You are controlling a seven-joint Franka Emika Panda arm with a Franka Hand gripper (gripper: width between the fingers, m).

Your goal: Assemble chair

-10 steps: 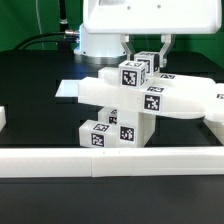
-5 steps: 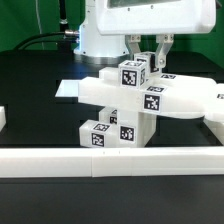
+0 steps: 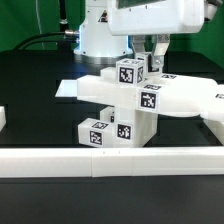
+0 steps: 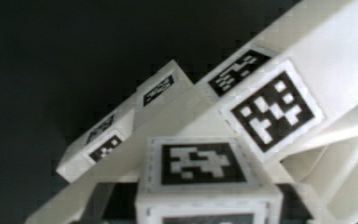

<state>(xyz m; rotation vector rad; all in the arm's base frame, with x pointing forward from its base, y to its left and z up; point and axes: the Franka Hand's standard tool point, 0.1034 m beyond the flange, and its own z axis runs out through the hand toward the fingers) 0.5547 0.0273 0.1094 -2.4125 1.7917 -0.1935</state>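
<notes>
The chair (image 3: 125, 105) is glossy white plastic: blocky, square-edged parts stacked near the centre of the exterior frame, some faces carrying a black-and-white square tag. A flat panel (image 3: 185, 100) runs sideways toward the right edge, over upright blocks (image 3: 118, 130) on the black table (image 3: 35, 80). Up top, the gripper (image 3: 153, 52) is clenched on the chair's topmost block (image 4: 202, 165).

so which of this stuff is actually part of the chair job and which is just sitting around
Part of the job:
- the chair, a stack of tagged white parts
- the gripper, shut on a small tagged block at the top of the chair

Just there:
- front border rail
- black table
- flat white piece behind the stack
</notes>
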